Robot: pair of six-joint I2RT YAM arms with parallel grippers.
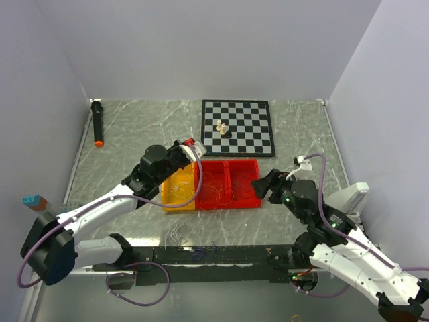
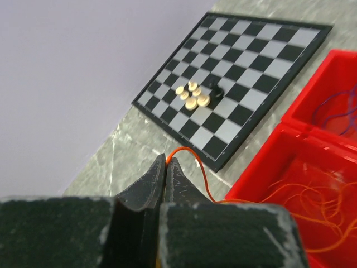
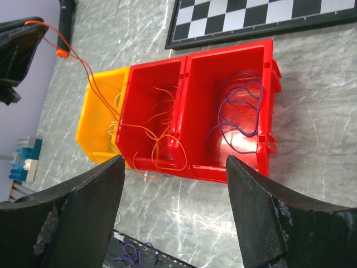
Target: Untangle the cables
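Left gripper (image 2: pixel 167 162) pinches an orange cable (image 2: pixel 203 173); right gripper (image 3: pixel 174 162) gapes empty. Its far end blurs inside the bins (image 3: pixel 223 50). Grey marbled table (image 1: pixel 134 134), white walls (image 1: pixel 201 47).

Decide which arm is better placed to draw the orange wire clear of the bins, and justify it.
Left. The left pincer is shut on the orange wire, which trails down into a red bin. The right pincer is open, holding nothing, near the purple wires.

Bright, even light; right hand (image 3: pixel 175 162) slightly soft-focus.
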